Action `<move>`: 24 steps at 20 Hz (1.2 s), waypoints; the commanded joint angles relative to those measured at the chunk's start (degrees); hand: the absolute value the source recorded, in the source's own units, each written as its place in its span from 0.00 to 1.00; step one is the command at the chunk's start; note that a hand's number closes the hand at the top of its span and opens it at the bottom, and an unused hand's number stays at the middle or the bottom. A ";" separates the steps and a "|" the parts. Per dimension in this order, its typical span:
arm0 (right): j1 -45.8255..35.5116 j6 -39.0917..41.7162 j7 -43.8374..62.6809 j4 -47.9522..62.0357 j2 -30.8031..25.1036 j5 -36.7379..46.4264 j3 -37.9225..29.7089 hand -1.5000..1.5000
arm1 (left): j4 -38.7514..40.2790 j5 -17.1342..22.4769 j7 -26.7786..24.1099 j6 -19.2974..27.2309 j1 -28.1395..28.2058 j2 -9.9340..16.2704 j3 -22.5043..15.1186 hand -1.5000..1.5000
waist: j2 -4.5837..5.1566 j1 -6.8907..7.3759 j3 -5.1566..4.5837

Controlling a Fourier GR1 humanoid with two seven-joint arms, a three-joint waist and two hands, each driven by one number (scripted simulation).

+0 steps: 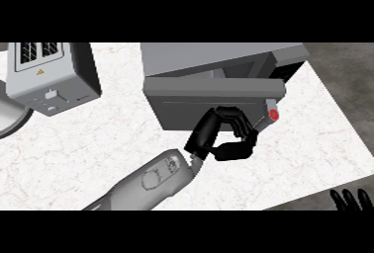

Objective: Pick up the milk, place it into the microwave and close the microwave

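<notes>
White marbled counter (58, 148) filled most of the head view, with dark floor past its right edge. The grey microwave (219, 58) sat at top centre. Its door (182, 101) was open, a wide grey slab in front of the body and nearer the robot. A light grey toaster (51, 74) with two slots stood at upper left, well apart from the microwave. The curved rim of a round grey dish (11, 123) showed at the left edge, just below the toaster. The left forearm (157, 178) came in from the lower edge and angled up to the right. The left hand (226, 133) was in front of the open door, fingers curled in toward the thumb with nothing between them. A small pale piece with a red round spot showed past the fingertips at the door's right end. Couldn't tell if it touched the door. The right hand (352, 199) rested at the lower right corner off the counter, straight fingers up and slightly spread, only the tips in view.
</notes>
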 commanded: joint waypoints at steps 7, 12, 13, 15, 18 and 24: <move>1.48 2.10 2.21 -5.11 -1.77 -3.76 0.93 0.00 | 8.00 9.04 -6.16 0.42 -8.01 -0.22 5.63 1.00 | 1.46 -3.79 0.07; 1.25 2.84 2.73 -6.16 -3.47 -5.09 -0.55 0.00 | 11.18 12.24 -7.53 -0.34 -11.28 -0.21 6.58 1.00 | 1.75 -5.15 0.21; 1.74 2.99 3.26 -7.01 -3.80 -5.09 -0.18 0.00 | 11.59 12.70 -7.90 -0.36 -11.25 -0.21 6.65 1.00 | 1.72 -5.15 0.15; 1.51 2.81 3.56 -7.73 -3.77 -6.34 -0.54 0.00 | 12.14 13.25 -8.45 -0.20 -11.57 -0.21 6.25 1.00 | 1.80 -5.10 0.20; 2.00 3.91 3.66 -8.81 -4.27 -6.90 0.26 0.00 | 12.34 14.25 -10.70 0.20 -11.10 -0.20 6.01 1.00 | 1.76 -5.42 0.20; 2.40 4.06 5.02 -10.80 -5.45 -8.16 -0.01 0.00 | 13.99 15.87 -12.15 0.59 -11.27 -0.20 4.95 1.00 | 2.08 -5.80 0.21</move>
